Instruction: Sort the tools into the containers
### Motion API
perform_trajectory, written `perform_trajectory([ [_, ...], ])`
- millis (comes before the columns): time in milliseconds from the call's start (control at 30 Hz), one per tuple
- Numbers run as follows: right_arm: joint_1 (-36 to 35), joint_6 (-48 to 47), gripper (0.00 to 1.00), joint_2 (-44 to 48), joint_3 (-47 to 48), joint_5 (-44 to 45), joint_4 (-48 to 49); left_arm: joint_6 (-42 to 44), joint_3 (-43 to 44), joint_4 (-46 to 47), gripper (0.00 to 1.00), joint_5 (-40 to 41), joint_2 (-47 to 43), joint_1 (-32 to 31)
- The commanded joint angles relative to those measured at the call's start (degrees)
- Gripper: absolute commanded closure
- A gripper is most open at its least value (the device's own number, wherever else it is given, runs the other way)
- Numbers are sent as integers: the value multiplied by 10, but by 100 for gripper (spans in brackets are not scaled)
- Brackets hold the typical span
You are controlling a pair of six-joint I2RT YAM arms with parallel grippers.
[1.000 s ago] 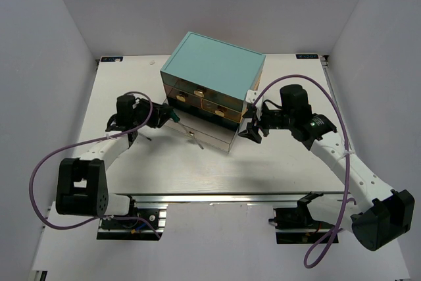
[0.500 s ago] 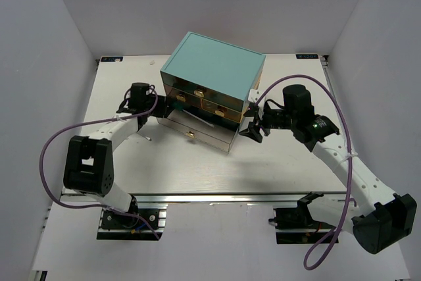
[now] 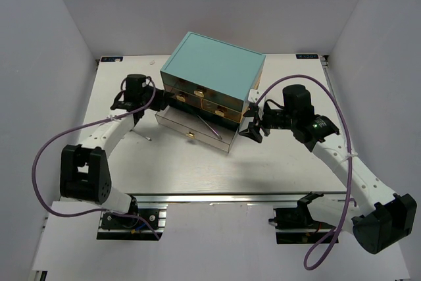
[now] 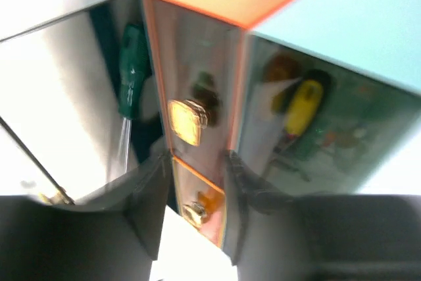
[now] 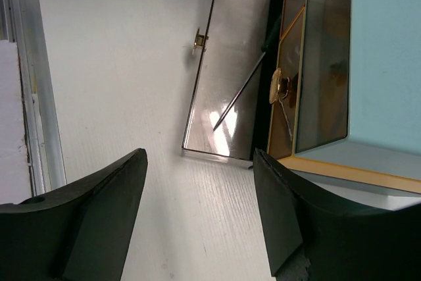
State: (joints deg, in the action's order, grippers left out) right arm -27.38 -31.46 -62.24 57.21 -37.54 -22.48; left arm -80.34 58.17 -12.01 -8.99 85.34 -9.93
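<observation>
- The left hand (image 4: pixel 197 189) is at the left front corner of the teal chest (image 3: pixel 214 64). Its fingers (image 4: pixel 145 208) are moderately apart and hold nothing.
- In the left wrist view, the corner edge of the chest and a closed drawer front with a gold handle (image 4: pixel 186 122) show between those fingers. Whether they touch the chest cannot be told.
- The bottom drawer (image 3: pixel 194 126) is pulled out over the counter (image 3: pixel 276 162).
- A green screwdriver (image 4: pixel 131 70) lies inside that drawer, with its handle toward the chest and its shaft pointing toward the drawer front.
- A yellow screwdriver (image 4: pixel 302 106) shows through the clear side of a closed drawer.
- The right hand (image 5: pixel 197 215) is near the right front corner of the chest, above the counter. Its fingers are spread wide and it is empty, touching nothing visible.
- A thin tool (image 3: pixel 141 134) lies on the counter near the left arm, apart from the chest. It is too small to identify.
</observation>
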Motion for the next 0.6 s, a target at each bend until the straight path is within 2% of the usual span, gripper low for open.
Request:
perform_trajectory([
  [0, 2, 6, 29, 4, -1, -11, 16, 95, 41, -61, 71, 11, -47, 18],
  [67, 3, 5, 29, 6, -1, -10, 15, 133, 55, -125, 100, 67, -64, 46],
  [133, 3, 5, 29, 9, -4, -8, 14, 181, 42, -150, 100, 92, -91, 80],
  [167, 3, 5, 29, 10, -6, -8, 14, 192, 32, -174, 100, 108, -96, 131],
  [233, 3, 6, 29, 10, -10, -10, 16, 242, 7, -211, 100, 117, -92, 171],
  [267, 3, 6, 29, 10, -11, -10, 16, 276, 4, -223, 91, 137, -84, 201],
  [300, 3, 8, 29, 10, -12, -11, 19, 292, 2, -234, 61, 153, -63, 208],
  [333, 4, 9, 29, 9, -12, -12, 20, 303, 1, -255, 47, 168, -50, 214],
  [367, 3, 9, 29, 9, -12, -12, 21, 323, 3, -262, 38, 192, -37, 219],
  [433, 3, 8, 29, 8, -13, -10, 21, 336, 5, -264, 25, 205, -2, 218],
  [567, 3, 8, 29, 7, -14, -10, 20, 356, 12, -231, 18, 209, 47, 218],
])
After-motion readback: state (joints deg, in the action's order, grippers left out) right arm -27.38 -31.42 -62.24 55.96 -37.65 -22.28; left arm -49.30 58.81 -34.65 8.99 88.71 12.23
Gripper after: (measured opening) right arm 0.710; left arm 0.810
